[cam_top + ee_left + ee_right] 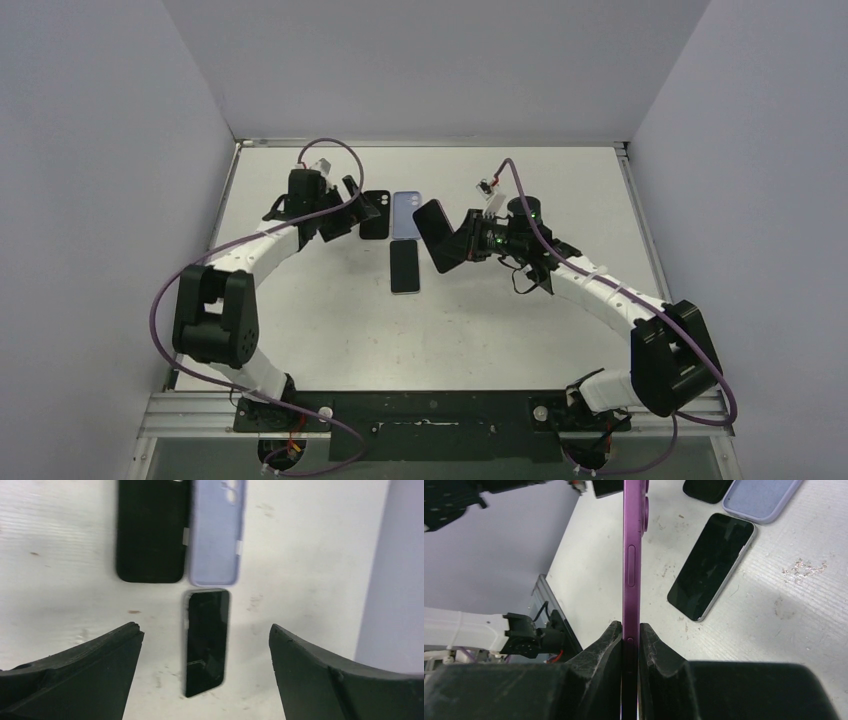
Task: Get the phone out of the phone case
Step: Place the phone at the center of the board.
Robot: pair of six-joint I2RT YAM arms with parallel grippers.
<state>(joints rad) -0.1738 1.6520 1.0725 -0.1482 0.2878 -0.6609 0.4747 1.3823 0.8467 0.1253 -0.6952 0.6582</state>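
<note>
Two phone cases and two phones are in view on the white table (300, 320).

Left claw (204, 630): jaws spread wide and gripping nothing, with both black fingers (85, 675) clear of the items.
- Ahead of its left finger lies a flat matte-black rectangular phone case (150, 535). Blur prevents telling whether anything sits in it.
- Just beside the black case, ahead of the claw's middle, lies a lavender soft-walled phone case (216, 530). It lies hollow side up with its raised rim showing and nothing inside.
- The two cases lie long edge to long edge. Whether they touch cannot be told.
- Framed between the left claw's fingertips in its wrist view is a dark-screened slab phone with a silver edge (206, 640). It lies flat and screen up, bare, in neither case. Its far end is just short of the lavender case.

Right claw (630, 635): closed on a slim purple phone (631, 555), pinched across its thickness at one end.
- The purple phone is held up off the table, edge-on to the wrist camera, with a side button and camera bump visible.
- It is bare and outside both cases.
- The silver-edged phone lies on the table ahead and to the right of this claw's fingers.
- The lavender case and black case lie farther ahead on the same side.

Overhead, the left claw (352, 208) sits just beside the black case. The right claw (462, 243) holds the purple phone tilted, near the lavender case and apart from it.
</note>
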